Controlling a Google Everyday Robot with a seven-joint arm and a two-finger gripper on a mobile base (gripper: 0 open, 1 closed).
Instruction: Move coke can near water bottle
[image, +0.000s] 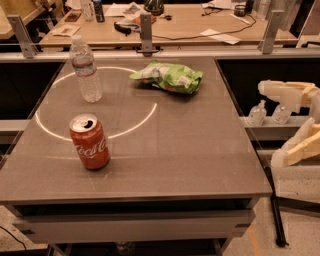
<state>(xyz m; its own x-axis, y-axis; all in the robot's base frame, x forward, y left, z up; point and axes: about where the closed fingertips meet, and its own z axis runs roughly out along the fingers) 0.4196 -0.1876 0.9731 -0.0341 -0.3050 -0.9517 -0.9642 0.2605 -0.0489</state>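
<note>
The red coke can (90, 142) stands upright on the front left of the grey table (200, 160). The clear ribbed water bottle (85, 69) with a white cap stands upright at the back left, well behind the can. My gripper (270, 124) is off the table's right edge, level with the middle of the table, far from both. Its two pale fingers (284, 93) are spread wide apart and hold nothing.
A green crumpled chip bag (168, 76) lies at the back middle of the table. Small clear bottles with white tops (257, 114) sit on a low shelf to the right. A cluttered wooden bench (190, 22) and metal posts stand behind.
</note>
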